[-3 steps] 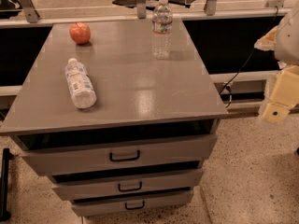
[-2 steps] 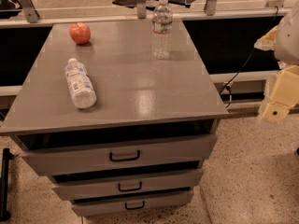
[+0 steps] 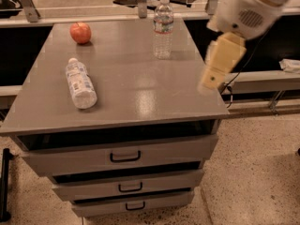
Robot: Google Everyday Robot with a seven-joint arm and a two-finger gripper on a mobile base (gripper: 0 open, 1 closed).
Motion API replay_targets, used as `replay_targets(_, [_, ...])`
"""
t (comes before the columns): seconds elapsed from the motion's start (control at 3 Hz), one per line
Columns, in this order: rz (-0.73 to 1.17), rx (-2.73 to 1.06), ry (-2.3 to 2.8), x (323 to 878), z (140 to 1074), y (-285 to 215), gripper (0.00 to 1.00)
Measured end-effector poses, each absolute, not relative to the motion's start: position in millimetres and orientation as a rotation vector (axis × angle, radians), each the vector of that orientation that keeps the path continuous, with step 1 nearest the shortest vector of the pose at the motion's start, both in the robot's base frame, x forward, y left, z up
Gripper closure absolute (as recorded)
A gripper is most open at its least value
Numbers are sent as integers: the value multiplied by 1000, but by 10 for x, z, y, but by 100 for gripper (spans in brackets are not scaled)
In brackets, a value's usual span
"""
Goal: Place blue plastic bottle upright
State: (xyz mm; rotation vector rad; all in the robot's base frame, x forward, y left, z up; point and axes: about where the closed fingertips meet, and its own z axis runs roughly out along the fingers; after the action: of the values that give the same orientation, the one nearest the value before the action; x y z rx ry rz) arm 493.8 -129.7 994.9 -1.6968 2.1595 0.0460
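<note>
The blue plastic bottle (image 3: 80, 84) lies on its side on the left part of the grey cabinet top (image 3: 136, 78), white cap pointing to the back, label covering most of its body. My gripper (image 3: 213, 76) hangs from the white arm at the right, above the cabinet's right edge, well apart from the bottle. It holds nothing.
A slim ribbed clear bottle (image 3: 162, 28) with a red-striped label stands upright at the back right of the top. A red apple (image 3: 80, 33) sits at the back left. Three drawers (image 3: 124, 156) face me below. A rail and cables run behind at the right.
My arm and gripper have swung left and up, from beside the cabinet's right side to over its right edge. The bottles and apple have not moved.
</note>
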Motion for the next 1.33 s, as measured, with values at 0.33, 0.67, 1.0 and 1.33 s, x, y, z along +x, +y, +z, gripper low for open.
replay_targets(0.33, [201,-1665,2128,5322,10069,-518,0])
replay_targets(0.67, [327,-1575,2149,5595,10182,95,0])
replay_targets(1.0, [362,-1517,2176,5641,10233,252,0])
replay_targets(1.33, [361,-1516,2176,5642,10231,245,0])
